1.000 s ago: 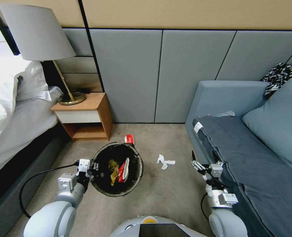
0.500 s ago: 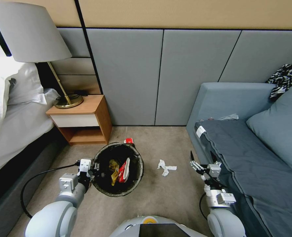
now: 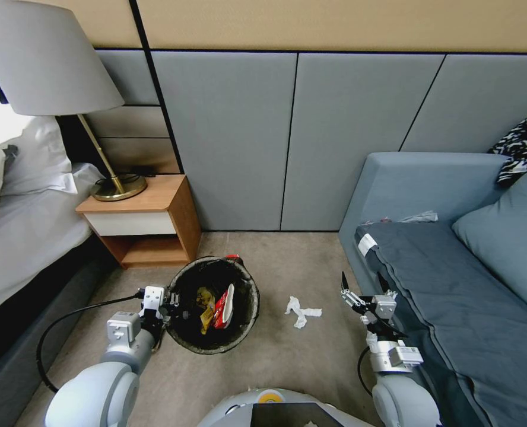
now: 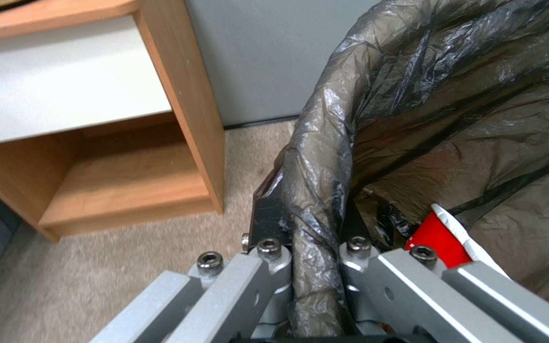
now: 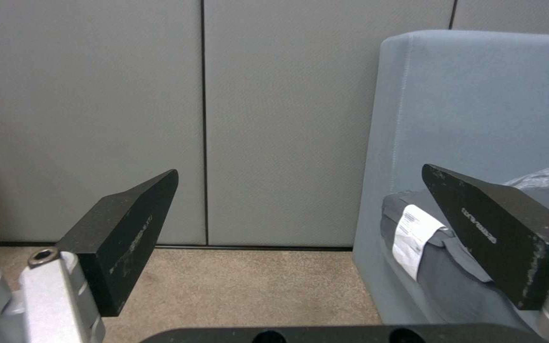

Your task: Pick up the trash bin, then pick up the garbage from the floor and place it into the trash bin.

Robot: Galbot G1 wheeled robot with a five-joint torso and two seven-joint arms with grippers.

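The left claw [image 3: 171, 307] pinches the rim of the bin [image 3: 216, 344], so the bin can go along to the trash. The right claw [image 3: 363, 283] is wide and holds nothing, ready for the tissue [image 3: 301, 310] on the floor [image 3: 287, 362] between them.

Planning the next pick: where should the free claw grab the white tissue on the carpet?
Probably from straight above, pinching the crumpled tissue at its bunched middle: it lies flat on the carpet with thin strips trailing outward. The right claw hangs open near it.
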